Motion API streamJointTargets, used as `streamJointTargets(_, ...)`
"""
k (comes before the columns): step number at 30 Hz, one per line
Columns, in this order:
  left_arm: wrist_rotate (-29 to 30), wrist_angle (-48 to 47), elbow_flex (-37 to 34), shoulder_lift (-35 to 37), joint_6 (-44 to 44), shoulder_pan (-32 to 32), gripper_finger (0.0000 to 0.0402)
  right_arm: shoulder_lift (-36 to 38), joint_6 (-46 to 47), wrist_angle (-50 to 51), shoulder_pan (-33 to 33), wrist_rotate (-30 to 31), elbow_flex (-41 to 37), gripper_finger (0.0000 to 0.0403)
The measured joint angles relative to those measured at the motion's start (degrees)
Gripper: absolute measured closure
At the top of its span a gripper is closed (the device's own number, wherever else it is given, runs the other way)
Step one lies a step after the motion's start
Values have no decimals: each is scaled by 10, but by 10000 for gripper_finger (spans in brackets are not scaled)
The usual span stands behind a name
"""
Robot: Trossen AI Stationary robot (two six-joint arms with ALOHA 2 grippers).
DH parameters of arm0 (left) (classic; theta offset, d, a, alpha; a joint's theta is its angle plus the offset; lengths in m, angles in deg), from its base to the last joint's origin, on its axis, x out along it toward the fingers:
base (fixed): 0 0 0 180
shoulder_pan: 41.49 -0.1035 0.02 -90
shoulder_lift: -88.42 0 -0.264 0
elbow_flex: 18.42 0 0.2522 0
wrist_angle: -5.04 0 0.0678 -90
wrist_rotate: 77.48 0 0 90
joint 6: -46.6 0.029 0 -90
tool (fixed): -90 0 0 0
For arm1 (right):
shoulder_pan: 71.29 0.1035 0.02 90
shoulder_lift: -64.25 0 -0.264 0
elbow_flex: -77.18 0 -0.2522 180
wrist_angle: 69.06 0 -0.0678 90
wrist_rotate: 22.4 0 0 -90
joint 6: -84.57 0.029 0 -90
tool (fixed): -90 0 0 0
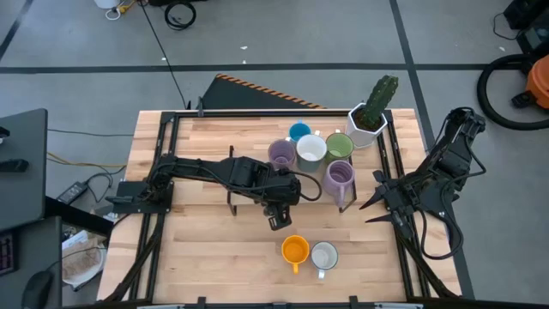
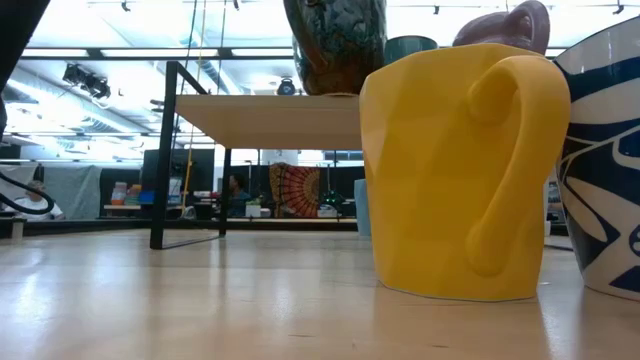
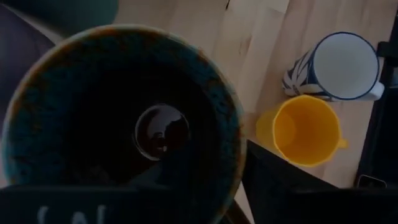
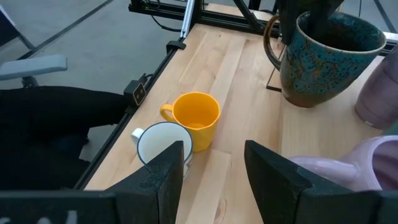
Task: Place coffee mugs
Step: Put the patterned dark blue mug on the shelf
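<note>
Directly beneath the left end effector (image 1: 276, 216), whose fingers were opening around its rim, the dark speckled mug (image 4: 326, 53) stood on the raised shelf, higher than the orange mug (image 1: 295, 251).

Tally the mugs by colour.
Blue mug: 1
Green mug: 1
Orange mug: 1
White mugs: 2
Lavender mugs: 2
Dark speckled mug: 1
Total: 8
</note>
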Motion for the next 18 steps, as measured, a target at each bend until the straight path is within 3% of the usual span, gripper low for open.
streamJointTargets(5, 8, 33, 0, 0, 20, 0, 250, 0, 0, 0, 0, 0, 0, 227)
streamJointTargets(18, 66, 46, 0, 2, 66, 7, 249, 0, 0, 0, 0, 0, 0, 227)
